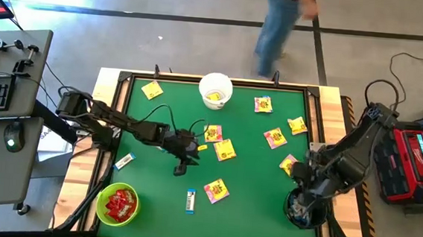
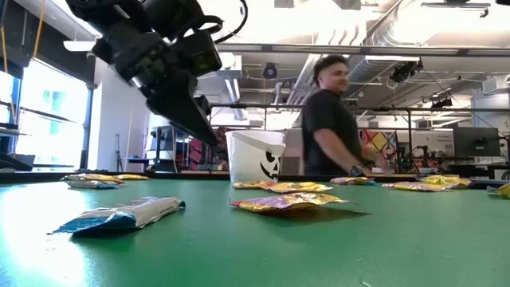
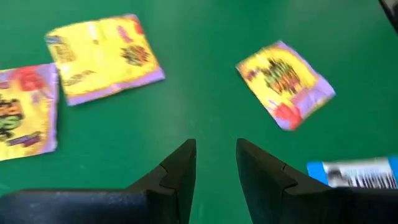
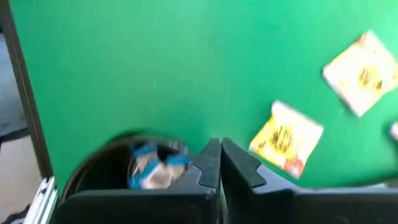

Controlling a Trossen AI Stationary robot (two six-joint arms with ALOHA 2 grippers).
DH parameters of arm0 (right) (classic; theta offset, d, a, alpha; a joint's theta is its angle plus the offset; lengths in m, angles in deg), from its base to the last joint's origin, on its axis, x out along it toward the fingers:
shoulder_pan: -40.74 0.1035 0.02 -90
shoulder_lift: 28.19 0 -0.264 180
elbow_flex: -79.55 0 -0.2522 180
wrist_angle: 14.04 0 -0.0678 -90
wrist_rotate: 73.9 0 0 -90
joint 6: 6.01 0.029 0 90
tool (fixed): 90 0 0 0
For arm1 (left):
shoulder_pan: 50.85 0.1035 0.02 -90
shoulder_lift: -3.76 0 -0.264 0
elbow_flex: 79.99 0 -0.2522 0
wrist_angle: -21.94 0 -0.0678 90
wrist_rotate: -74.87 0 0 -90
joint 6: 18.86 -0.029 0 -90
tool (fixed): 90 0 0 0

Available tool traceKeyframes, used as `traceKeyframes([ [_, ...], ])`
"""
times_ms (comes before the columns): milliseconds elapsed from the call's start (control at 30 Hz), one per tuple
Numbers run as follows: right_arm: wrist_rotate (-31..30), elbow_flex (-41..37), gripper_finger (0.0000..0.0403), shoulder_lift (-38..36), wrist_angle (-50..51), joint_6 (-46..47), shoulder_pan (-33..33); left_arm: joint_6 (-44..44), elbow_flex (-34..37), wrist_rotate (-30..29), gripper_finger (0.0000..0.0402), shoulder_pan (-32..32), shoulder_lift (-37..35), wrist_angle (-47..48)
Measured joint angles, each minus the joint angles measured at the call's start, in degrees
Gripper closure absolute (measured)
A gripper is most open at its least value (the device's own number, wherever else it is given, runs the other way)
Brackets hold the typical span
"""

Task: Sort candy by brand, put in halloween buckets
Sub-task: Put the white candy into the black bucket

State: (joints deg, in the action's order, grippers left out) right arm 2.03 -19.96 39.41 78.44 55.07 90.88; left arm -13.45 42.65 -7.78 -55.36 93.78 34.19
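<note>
- The candy is lying scattered on the green desk [image 1: 250, 211]: yellow packets are spreading across the middle and the right half, and one white-and-blue bar [image 1: 190, 201] is resting near the front edge, between the lime green bucket [image 1: 117, 205] and the black bucket [image 1: 304, 208].
- That bar's long axis is running front to back across the desk, one end pointing at the front edge.
- A yellow packet [image 1: 216, 190] is lying just beside the bar, turned diagonally.
- The left gripper [image 1: 181, 166] is hovering over the desk's centre, its fingers narrowly parted and holding nothing.
- From this gripper, the bar is lying toward the front edge; the left arm is judged nearer to it than the right.
- The right gripper [image 4: 219, 163] is hanging closed and empty above the black bucket, where blue-wrapped pieces are showing.
- The white bucket [image 1: 216, 90] is standing at the far edge, yellow candy inside; red packets are filling the green one.
</note>
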Motion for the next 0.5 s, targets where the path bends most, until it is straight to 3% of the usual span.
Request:
traceKeyframes([
  [200,-5.4,-0.01,0.0402,-0.75,-9.41,-18.1,-5.79,-4.84,-0.02,-2.1,0.0293,-3.18,0.0,5.01],
  [500,-5.46,-1.1,0.0403,-0.96,-21.45,-39.17,-17.55,-5.15,-7.31,-10.61,0.0292,-7.76,-0.03,29.38],
])
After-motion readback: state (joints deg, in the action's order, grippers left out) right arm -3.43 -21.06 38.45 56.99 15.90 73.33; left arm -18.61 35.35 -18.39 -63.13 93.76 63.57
